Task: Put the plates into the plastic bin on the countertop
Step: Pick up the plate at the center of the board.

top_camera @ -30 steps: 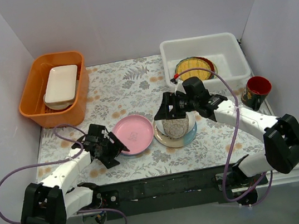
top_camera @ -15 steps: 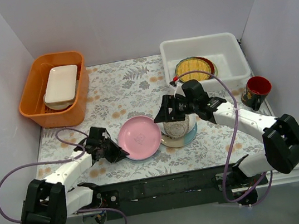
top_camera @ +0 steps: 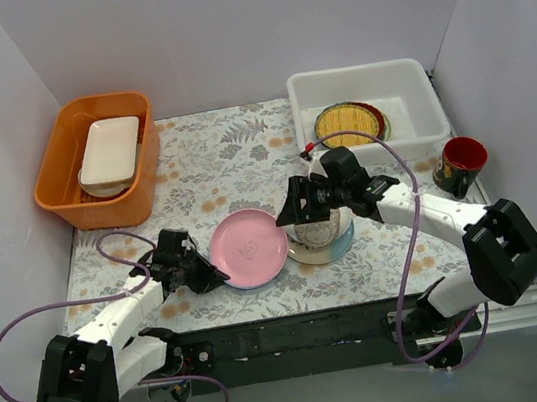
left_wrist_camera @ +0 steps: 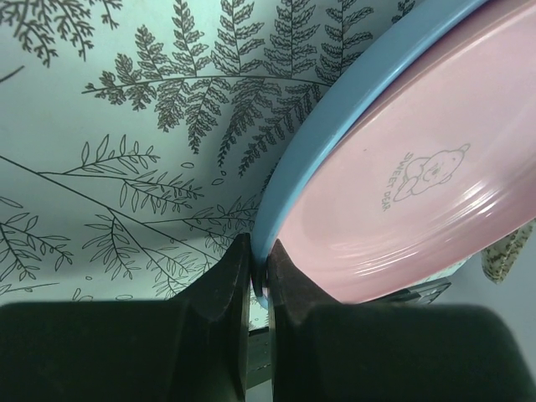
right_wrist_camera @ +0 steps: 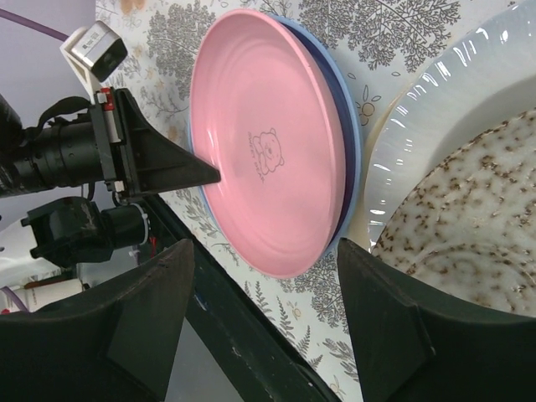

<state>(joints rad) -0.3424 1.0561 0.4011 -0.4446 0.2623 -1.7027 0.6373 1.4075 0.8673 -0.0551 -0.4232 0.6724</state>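
A pink plate (top_camera: 247, 248) lies on a light blue plate (left_wrist_camera: 335, 109) at the front middle of the countertop (top_camera: 232, 156). My left gripper (top_camera: 209, 279) (left_wrist_camera: 260, 251) is shut on their left rim, and the pair tilts up off the surface there. My right gripper (top_camera: 302, 206) (right_wrist_camera: 266, 251) hangs open beside them, its jaws wide, over a speckled plate (right_wrist_camera: 469, 218) that tops a small stack (top_camera: 320, 239). The plastic bin (top_camera: 361, 74) stands at the back right with a yellow woven-look plate (top_camera: 346, 123) on a red-brown one inside.
An orange tub (top_camera: 63, 181) holding a white rectangular dish (top_camera: 110, 152) stands at the back left. A red cup (top_camera: 462, 160) sits near the right wall, in front of the bin. White walls close in three sides.
My left gripper has shut on the rim of the pink and blue plates, shifting them slightly right. My right gripper has dropped a little and narrowed somewhat.
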